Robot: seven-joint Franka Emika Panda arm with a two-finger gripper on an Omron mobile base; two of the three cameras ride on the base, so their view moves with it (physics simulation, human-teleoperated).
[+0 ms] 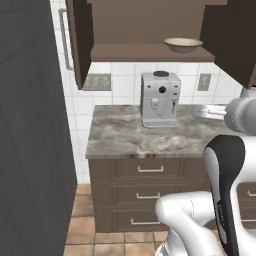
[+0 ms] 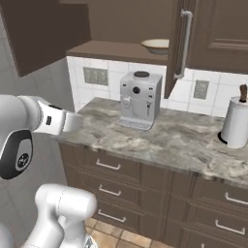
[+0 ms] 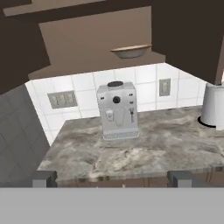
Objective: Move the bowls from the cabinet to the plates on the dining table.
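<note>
The dark brown wall cabinet (image 1: 79, 42) (image 2: 213, 34) (image 3: 87, 41) stands with its doors open. On its lower shelf sits one shallow tan bowl (image 1: 183, 45) (image 2: 156, 46) (image 3: 130, 52) with a brownish rim, toward the right side. My gripper (image 3: 113, 179) is open with nothing between its fingers, held high in front of the counter's edge, near the shelf's height and short of the bowl. My hand (image 2: 65, 121) hovers well above counter height by the counter's front. The plates and the dining table are out of view.
A silver coffee machine (image 1: 160, 100) (image 2: 140, 99) (image 3: 117, 109) stands on the mottled stone counter (image 1: 125, 137) under the shelf. A white paper-towel roll (image 2: 236, 123) (image 3: 214, 105) stands to the right. A tall dark grey wall (image 1: 30, 150) closes the left; drawers (image 1: 150, 169) lie below.
</note>
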